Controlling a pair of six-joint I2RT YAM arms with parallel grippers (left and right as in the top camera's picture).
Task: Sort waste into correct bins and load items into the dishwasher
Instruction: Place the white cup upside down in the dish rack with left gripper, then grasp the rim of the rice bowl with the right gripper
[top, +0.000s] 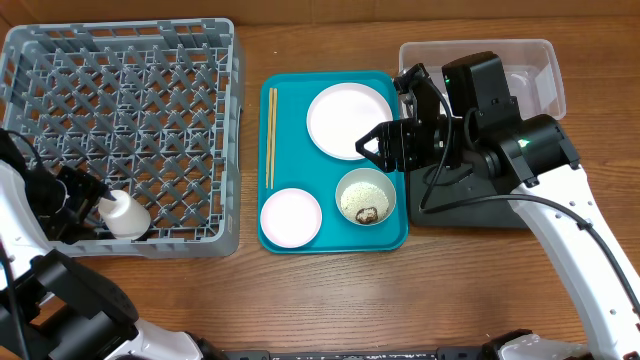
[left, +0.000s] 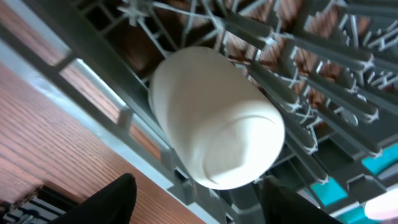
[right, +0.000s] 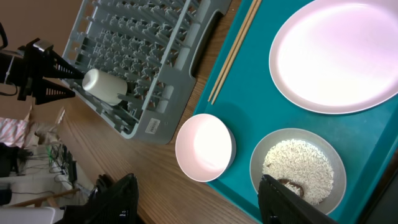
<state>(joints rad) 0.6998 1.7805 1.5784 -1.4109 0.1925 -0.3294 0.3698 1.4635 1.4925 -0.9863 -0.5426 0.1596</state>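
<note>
A small white cup (top: 125, 215) lies on its side at the middle of the front edge of the grey dish rack (top: 120, 110). My left gripper (top: 92, 195) is open just left of it; in the left wrist view the cup (left: 214, 118) fills the space beyond the spread fingers (left: 196, 205). My right gripper (top: 378, 146) is open and empty above the teal tray (top: 300, 150). The tray holds a large white plate (top: 349, 120), chopsticks (top: 271, 135), a small pink bowl and a bowl (top: 366, 196) with rice and a brown lump (right: 292, 185). The wrapper and the tissue are out of view.
A clear tub (top: 535, 70) stands at the back right, partly under my right arm. A black tray (top: 470, 205) lies in front of it. Bare wood table runs between the rack and the teal tray.
</note>
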